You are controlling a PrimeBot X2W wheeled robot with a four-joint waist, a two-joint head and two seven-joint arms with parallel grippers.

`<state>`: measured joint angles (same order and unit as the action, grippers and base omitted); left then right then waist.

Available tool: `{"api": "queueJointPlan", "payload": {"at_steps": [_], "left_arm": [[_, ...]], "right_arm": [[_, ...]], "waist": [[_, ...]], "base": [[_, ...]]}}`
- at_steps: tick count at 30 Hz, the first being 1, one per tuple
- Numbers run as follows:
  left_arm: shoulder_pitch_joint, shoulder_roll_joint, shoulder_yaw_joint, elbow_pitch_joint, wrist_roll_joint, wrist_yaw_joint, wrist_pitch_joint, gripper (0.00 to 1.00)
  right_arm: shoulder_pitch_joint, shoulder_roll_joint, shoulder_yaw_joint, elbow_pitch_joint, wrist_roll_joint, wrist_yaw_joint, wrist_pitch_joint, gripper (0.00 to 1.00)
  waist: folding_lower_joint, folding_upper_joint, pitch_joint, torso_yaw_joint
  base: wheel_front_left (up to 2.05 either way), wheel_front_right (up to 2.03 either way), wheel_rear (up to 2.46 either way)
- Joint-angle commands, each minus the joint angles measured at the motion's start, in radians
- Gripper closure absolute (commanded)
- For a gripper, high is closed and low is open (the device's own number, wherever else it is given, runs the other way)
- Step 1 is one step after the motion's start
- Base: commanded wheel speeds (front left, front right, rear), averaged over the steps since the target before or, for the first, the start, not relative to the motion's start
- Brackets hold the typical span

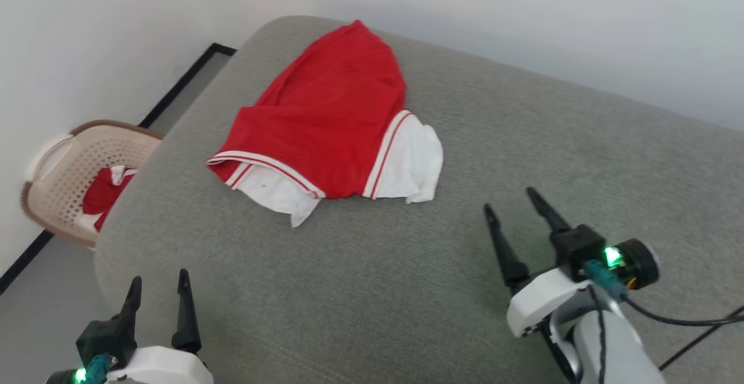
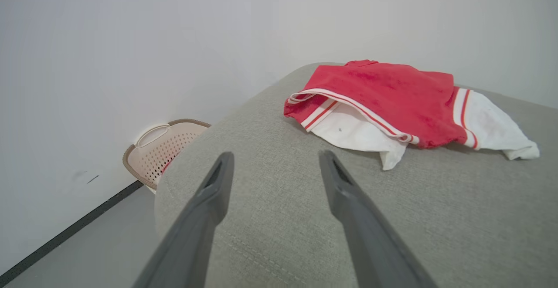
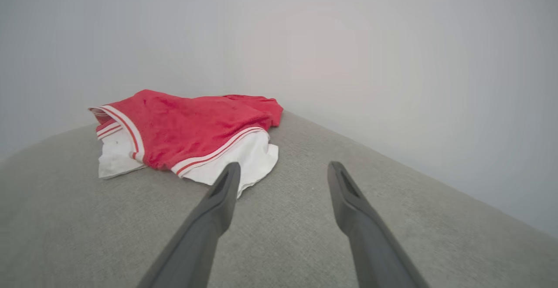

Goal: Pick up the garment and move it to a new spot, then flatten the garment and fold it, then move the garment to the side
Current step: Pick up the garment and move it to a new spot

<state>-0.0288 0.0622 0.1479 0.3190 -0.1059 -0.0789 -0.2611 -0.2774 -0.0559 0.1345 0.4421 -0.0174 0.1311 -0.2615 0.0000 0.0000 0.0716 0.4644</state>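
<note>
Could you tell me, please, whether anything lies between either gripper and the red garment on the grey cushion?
Nothing visible does. Bare grey cushion runs from the open left gripper and the open right gripper up to the garment. The basket stands on the floor off to the left, out of both paths.

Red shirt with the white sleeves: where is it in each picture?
Head view: the red jersey shirt with white sleeves lies upper middle.
Left wrist view: the shirt is upper right.
Right wrist view: the shirt is left of centre.
Shared landmark: the grey fabric cushion under it, against the white wall.
</note>
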Motion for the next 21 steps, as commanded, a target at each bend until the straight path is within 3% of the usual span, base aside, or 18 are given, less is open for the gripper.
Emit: {"api": "queueJointPlan", "payload": {"at_steps": [1,7,12,16,18,21], "left_arm": [[0.011,-0.004,0.002,-0.009,-0.001,0.001,-0.006,0.00],[-0.014,-0.008,-0.003,-0.006,-0.010,-0.019,-0.006,0.00],[-0.168,0.069,-0.072,0.018,0.018,-0.048,-0.006,0.00],[-0.326,0.173,-0.168,0.132,-0.059,-0.052,-0.005,0.00],[-0.416,0.257,-0.262,0.221,-0.113,-0.052,0.021,0.00],[-0.528,0.362,-0.392,0.324,-0.253,-0.050,0.136,0.00]], "right_arm": [[-0.008,0.002,0.016,0.007,0.006,-0.001,-0.005,0.00],[-0.031,0.002,0.032,0.011,0.007,-0.001,-0.005,0.00],[-0.071,0.001,0.017,0.000,-0.007,-0.001,-0.005,0.00],[-0.094,0.002,0.007,-0.006,-0.017,-0.001,-0.005,0.00],[-0.100,0.003,0.007,-0.009,-0.019,-0.001,-0.005,0.00],[-0.112,0.005,0.015,-0.015,-0.020,-0.001,-0.005,0.00]], "waist": [[0.0000,0.0000,-0.003,0.017],[0.0000,0.0000,0.018,-0.016],[0.0000,0.0000,0.088,-0.116],[0.0000,0.0000,0.153,-0.203],[0.0000,0.0000,0.179,-0.245],[0.0000,0.0000,0.213,-0.313]], "base": [[0.00,0.00,0.00],[0.00,0.00,0.00],[0.00,0.00,0.00],[0.00,0.00,0.00],[0.00,0.00,0.00],[0.00,0.00,0.00]]}}
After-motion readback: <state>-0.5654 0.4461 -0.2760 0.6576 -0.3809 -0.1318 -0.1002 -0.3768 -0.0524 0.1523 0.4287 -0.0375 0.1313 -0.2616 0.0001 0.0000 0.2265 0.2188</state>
